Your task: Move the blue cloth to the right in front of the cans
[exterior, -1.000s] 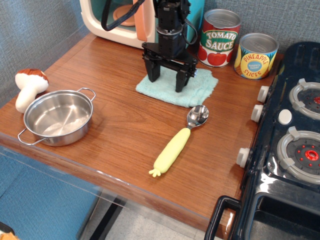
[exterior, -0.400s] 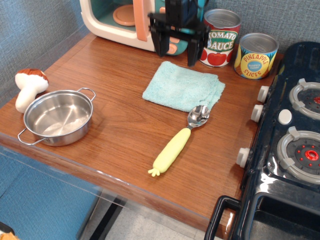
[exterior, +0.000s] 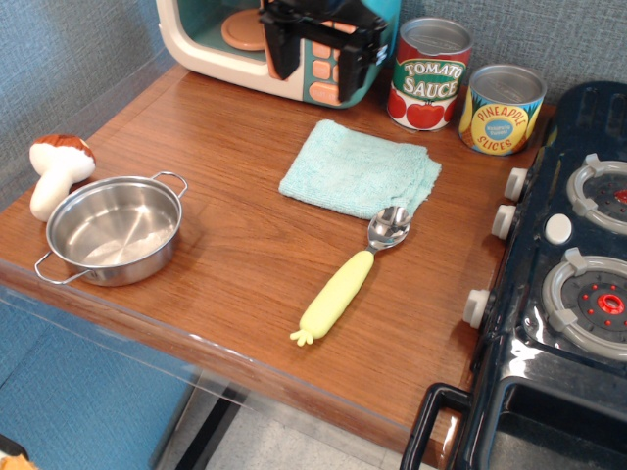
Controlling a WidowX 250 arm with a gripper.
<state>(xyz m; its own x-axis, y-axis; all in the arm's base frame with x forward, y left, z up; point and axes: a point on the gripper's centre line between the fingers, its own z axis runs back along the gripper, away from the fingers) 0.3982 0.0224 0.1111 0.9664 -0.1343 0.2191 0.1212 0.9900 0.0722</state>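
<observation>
The blue cloth (exterior: 359, 172) lies flat on the wooden table, just in front and left of the cans. The red-and-green Tomato Sauce can (exterior: 429, 74) and the shorter yellow Pineapple Slices can (exterior: 501, 109) stand at the back right. My gripper (exterior: 312, 67) is open and empty, raised high above the table at the back, left of the cans and clear of the cloth, in front of the toy microwave.
A yellow-handled spoon (exterior: 351, 275) lies touching the cloth's front edge. A steel pot (exterior: 116, 229) and a toy mushroom (exterior: 57, 172) sit at the left. A toy microwave (exterior: 227, 39) stands at the back. A black toy stove (exterior: 568, 274) borders the right.
My gripper let go of the cloth, rose and drew back to the left. The cloth ended slightly farther right and now lies still.
</observation>
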